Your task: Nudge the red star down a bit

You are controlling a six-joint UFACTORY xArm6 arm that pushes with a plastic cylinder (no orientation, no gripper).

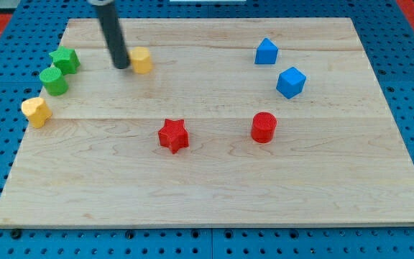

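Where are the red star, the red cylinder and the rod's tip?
red star point(172, 134), camera view, centre of its top face.
red cylinder point(263, 126), camera view, middle of its body.
my tip point(121, 65), camera view, rod's very end, beside the yellow block point(142, 60).

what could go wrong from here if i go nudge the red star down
1. My tip sits right beside the yellow block near the view's top; a careless departure could shove it.
2. The red star is well below and to the view's right of my tip, so I must arrive above it; contact from the side would likely push it sideways.
3. An off-centre push on its points may spin it toward the red cylinder.
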